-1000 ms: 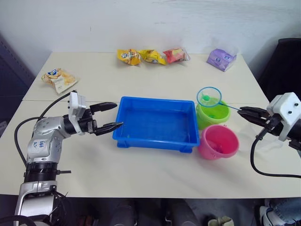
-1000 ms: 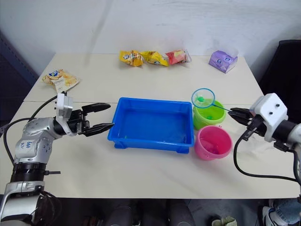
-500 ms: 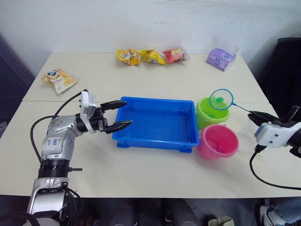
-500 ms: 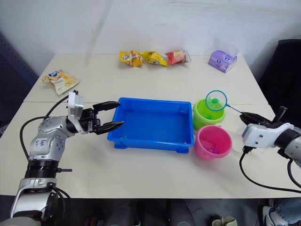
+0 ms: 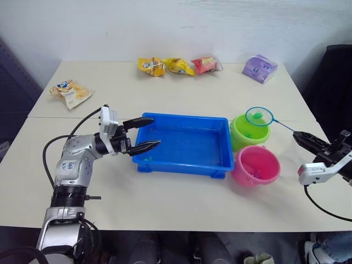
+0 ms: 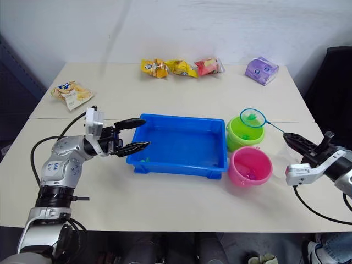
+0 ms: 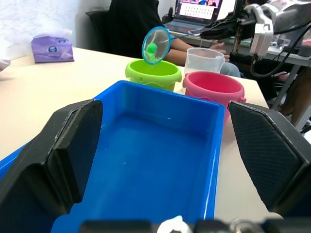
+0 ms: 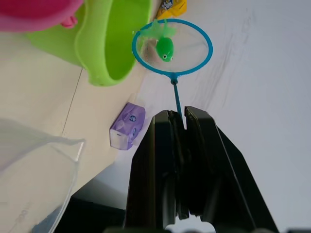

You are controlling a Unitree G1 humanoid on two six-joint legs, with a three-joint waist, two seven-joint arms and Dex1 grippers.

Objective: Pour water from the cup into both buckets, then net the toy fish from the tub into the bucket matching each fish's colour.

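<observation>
The blue tub (image 5: pixel 183 164) sits mid-table. My left gripper (image 5: pixel 156 131) is open, its two fingers over the tub's left end. Right of the tub stand the lime green bucket (image 5: pixel 240 137) and, nearer, the pink bucket (image 5: pixel 256 165). My right gripper (image 5: pixel 300 136) is shut on the thin handle of the net (image 5: pixel 259 116). The net's blue hoop hangs above the green bucket with a green toy fish (image 8: pixel 165 47) in its mesh. The clear cup (image 7: pixel 204 59) stands just right of the buckets, between them and my right gripper.
Several snack bags (image 5: pixel 177 65) and a purple pack (image 5: pixel 259 68) lie along the table's far edge. Another snack bag (image 5: pixel 69 92) lies at the far left. A seated person and a laptop (image 7: pixel 194 9) are beyond the table's right side.
My right gripper turned and moved the net rightward, over the green bucket's far side. My left gripper moved right, up to the tub's left end.
</observation>
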